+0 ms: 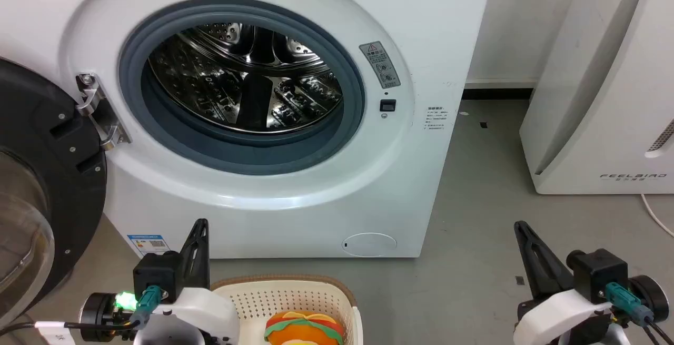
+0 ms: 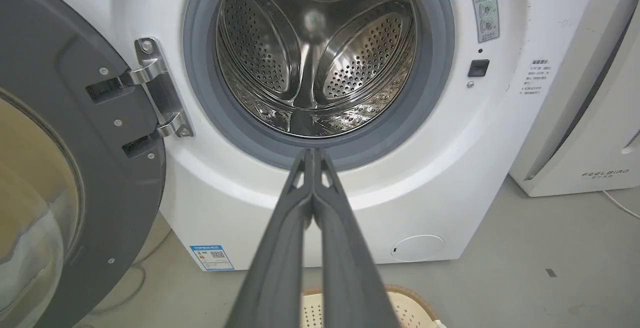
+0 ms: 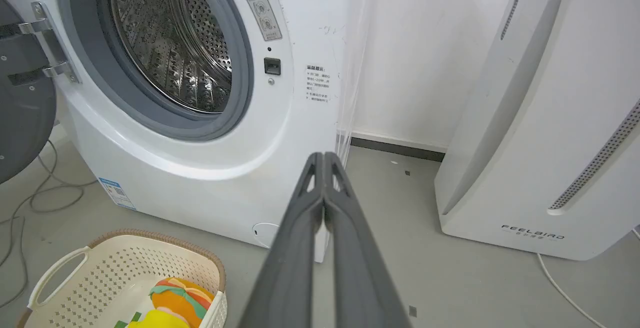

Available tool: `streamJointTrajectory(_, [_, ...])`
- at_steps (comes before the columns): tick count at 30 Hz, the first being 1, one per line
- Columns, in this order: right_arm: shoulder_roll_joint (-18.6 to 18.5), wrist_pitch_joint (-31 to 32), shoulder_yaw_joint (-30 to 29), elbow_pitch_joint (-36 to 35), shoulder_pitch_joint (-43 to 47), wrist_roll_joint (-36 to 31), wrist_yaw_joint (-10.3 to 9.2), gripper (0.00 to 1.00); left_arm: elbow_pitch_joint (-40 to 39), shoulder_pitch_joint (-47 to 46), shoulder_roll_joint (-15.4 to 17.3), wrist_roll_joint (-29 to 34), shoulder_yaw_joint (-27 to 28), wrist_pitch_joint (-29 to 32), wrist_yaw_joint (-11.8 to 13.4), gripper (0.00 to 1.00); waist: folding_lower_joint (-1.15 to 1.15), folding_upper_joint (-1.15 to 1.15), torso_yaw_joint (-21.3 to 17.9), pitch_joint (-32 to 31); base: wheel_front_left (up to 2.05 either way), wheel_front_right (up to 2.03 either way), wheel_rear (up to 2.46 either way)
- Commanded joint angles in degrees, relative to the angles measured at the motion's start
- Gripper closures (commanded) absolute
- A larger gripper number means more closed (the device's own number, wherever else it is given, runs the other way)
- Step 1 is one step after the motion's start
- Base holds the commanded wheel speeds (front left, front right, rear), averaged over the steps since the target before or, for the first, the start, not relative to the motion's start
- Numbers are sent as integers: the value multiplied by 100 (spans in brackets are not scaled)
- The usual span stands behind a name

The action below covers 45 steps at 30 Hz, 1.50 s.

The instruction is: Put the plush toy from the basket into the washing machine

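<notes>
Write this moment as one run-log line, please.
left gripper: shut, empty | right gripper: shut, empty | plush toy: in basket, untouched | washing machine: door open, drum looks empty

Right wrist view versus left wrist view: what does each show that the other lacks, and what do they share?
Right wrist: the plush toy in the basket, and a white basket handle. Left wrist: the open door's glass pane. Shared: the washing machine, its drum, the FEELBIRD appliance, and each arm's own shut pincer: left pincer, right pincer.
</notes>
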Motion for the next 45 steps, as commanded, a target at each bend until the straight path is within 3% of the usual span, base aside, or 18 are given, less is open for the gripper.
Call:
streamJointTrajectory(1, [-5, 2, 2, -26, 26, -44, -5, 100, -27, 80, -1, 15, -4, 2, 15, 100, 0, 0, 0, 0, 0, 0, 0])
streamJointTrajectory(20, [-5, 2, 2, -26, 26, -44, -5, 100, -27, 80, -1, 15, -4, 2, 15, 100, 0, 0, 0, 0, 0, 0, 0])
streamJointTrajectory(21, [0, 0, 2, 1, 0, 2, 0, 0, 2, -1, 0, -1, 1, 0, -1, 0, 0, 0, 0, 0, 0, 0, 0])
streamJointTrajectory(45, [-1, -251, -226, -58, -50, 221, -1, 0, 352, -270, 52, 18, -181, -251, 93, 0, 0, 0, -35, 175, 0, 0, 0])
